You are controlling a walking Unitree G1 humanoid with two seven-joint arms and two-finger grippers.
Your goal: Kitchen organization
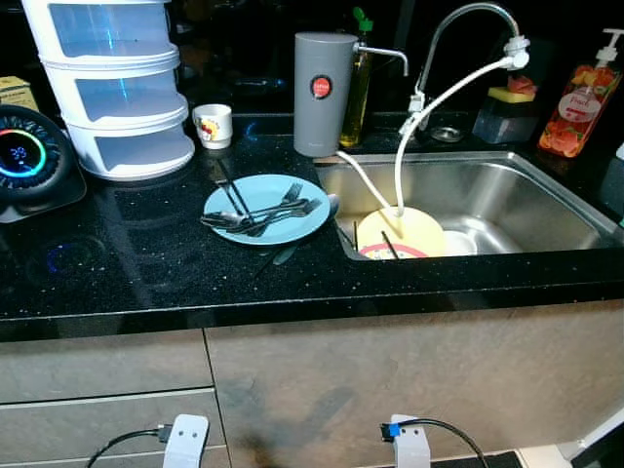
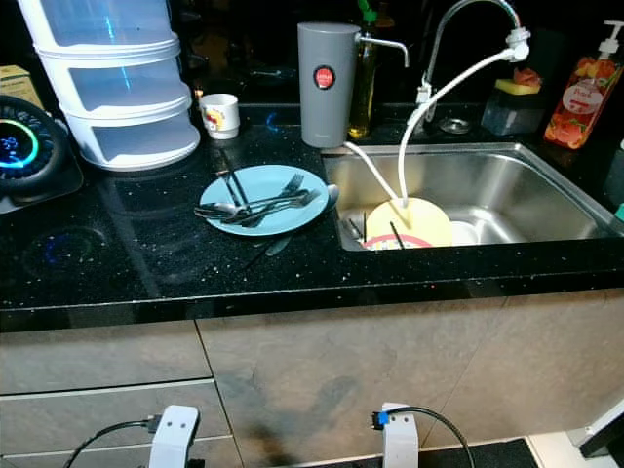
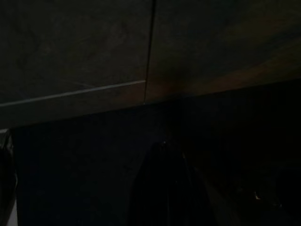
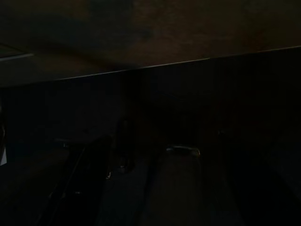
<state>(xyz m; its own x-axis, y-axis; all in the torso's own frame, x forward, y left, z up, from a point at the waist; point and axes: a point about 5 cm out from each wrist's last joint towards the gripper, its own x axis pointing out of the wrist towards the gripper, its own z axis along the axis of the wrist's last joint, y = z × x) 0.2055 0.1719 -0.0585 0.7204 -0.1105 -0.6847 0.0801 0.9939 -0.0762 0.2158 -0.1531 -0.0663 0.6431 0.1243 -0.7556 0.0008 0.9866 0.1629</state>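
Both arms hang idle below the tabletop [image 1: 146,283], hand state indeterminable; well above and ahead of them the blue plate [image 1: 265,209] carries loose cutlery [image 1: 255,216], judged rigid, slippery, breakable, best gripped at its rim.

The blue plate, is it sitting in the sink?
No, the plate lies on the black counter beside the sink, holding cutlery.

Not much text could be read. The grey water filter [image 1: 324,93] on the counter [image 1: 146,263] carried a round red label, but its white letters were too small to read. The soap bottle [image 1: 581,102] beside the sink had a label with a word that looked like "Fruit". The round dial [image 1: 21,154] showed glowing digits, unreadable.
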